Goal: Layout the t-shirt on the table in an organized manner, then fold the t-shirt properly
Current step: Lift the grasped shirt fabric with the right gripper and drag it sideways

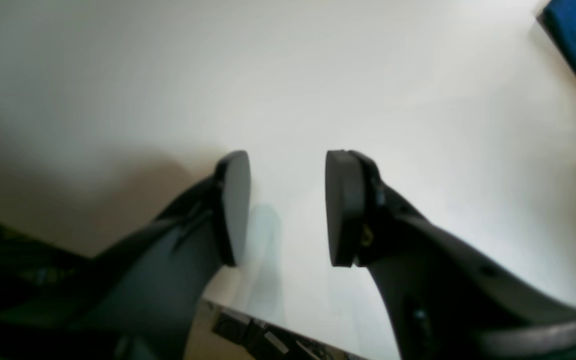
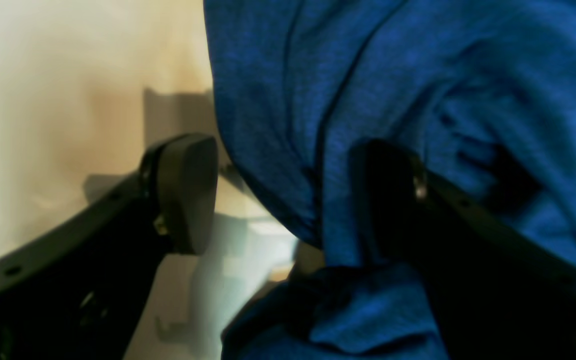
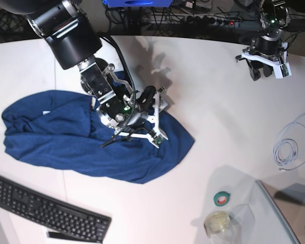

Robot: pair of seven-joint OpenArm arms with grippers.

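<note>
Right gripper (image 2: 283, 195) tilted low over the t-shirt (image 3: 66, 137)

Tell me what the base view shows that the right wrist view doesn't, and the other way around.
Only the base view shows the whole crumpled t-shirt spread over the table, the left gripper hovering far off over bare tabletop, a keyboard, a coiled cable and a tape roll. Only the right wrist view shows the right gripper up close: open, one finger clear of the fabric, the other pressed into its folds. Both show the blue cloth and the white tabletop.
</note>
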